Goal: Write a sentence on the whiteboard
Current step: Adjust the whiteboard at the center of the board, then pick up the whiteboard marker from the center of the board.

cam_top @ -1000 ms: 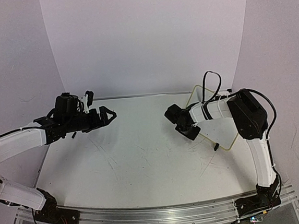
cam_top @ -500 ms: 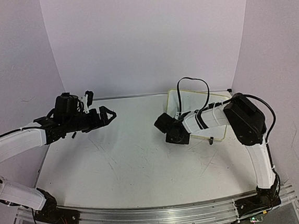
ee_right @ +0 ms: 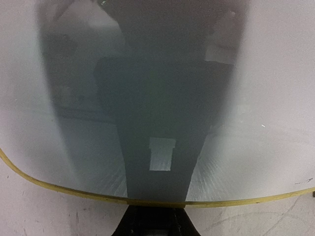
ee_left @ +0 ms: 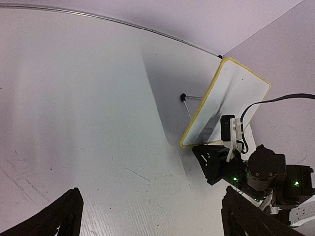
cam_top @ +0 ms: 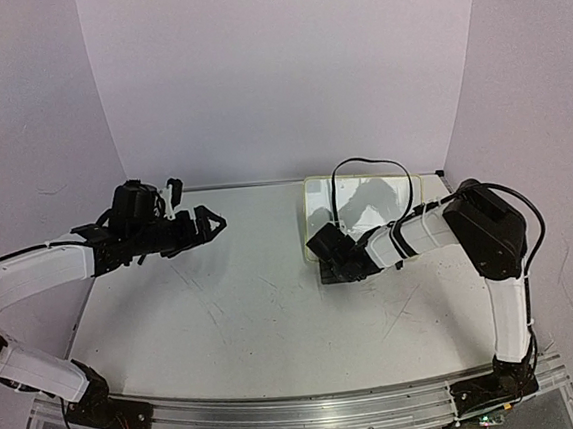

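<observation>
The whiteboard [cam_top: 366, 200], white with a thin cream-yellow rim, stands tilted up off the table at the back right. My right gripper [cam_top: 333, 261] is shut on its near long edge; in the right wrist view the whiteboard [ee_right: 275, 98] fills the frame and the right gripper [ee_right: 155, 216] clamps the yellow rim at the bottom. The left wrist view shows the whiteboard [ee_left: 229, 101] at a slant to the right, with a black clip foot [ee_left: 183, 97] beside it. My left gripper [cam_top: 207, 221] hangs open above the left of the table, holding nothing, well apart from the board.
The scratched white tabletop [cam_top: 255, 308] lies under both arms. A black cable [cam_top: 362, 163] loops above the right wrist, in front of the board. Pale walls close in the back and both sides. A metal rail [cam_top: 284, 410] runs along the near edge.
My right arm has swung the whiteboard leftward toward the table's middle back and turned it to face the top camera. The left arm has barely moved and stays open.
</observation>
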{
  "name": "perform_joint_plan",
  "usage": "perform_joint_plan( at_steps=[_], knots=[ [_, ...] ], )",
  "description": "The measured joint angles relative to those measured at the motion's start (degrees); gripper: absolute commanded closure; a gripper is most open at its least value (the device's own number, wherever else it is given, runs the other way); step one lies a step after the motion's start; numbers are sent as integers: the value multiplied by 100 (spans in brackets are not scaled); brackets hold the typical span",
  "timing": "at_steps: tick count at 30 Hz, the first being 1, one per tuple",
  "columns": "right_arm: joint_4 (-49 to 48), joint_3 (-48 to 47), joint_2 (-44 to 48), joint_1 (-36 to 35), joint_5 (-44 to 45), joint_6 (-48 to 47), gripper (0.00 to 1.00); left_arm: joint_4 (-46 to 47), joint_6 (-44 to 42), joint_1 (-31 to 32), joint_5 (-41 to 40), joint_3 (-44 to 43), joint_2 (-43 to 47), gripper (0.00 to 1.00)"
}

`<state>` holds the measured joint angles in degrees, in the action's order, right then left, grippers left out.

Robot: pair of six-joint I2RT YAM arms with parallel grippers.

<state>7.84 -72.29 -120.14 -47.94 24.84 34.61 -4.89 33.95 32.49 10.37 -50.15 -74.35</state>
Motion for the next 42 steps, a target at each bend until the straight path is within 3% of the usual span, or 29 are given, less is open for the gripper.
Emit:
perform_joint_plan(
  at_steps=[5,6,8,9,13,16,19,23,27,33,37,42],
  knots=[
    [-212,636,516,-76,-415,-192,78,4,68,42,-44,0,-120,1],
    [-238,769,636,-103,-487,-208,70,2,72,50,-55,-2,-151,1],
    [-236,990,835,-160,-614,-238,35,9,83,63,-68,-9,-232,1],
    [-245,1062,909,-170,-706,-328,24,7,83,63,-87,-15,-282,1],
    [-247,1198,1158,-210,-990,-693,3,-26,74,39,-138,-181,-544,0],
    [-273,1290,1462,-210,-1156,-997,2,-278,13,-120,-136,-527,-732,1],
    [-409,1746,2280,-210,-1523,-1316,2,-785,-138,-776,-63,-1093,-992,1],
    [-431,2461,3816,-208,-1873,-1700,2,-1753,-573,-1899,-662,-2413,-2065,4],
    [-490,2553,4638,-205,-2186,-2068,2,-2284,-966,-2350,-1058,-3250,-3276,10],
    [-560,2559,4819,-105,-2841,-2374,2,-2944,-1670,-2905,-1029,-4186,-5069,21],
    [-560,2564,4809,37,-3077,-2415,2,-2959,-2074,-2966,-992,-4760,-5458,25],
    [-544,2667,4830,155,-3180,-2413,2,-3104,-2411,-2968,-1001,-4964,-5606,47]
  ],
)
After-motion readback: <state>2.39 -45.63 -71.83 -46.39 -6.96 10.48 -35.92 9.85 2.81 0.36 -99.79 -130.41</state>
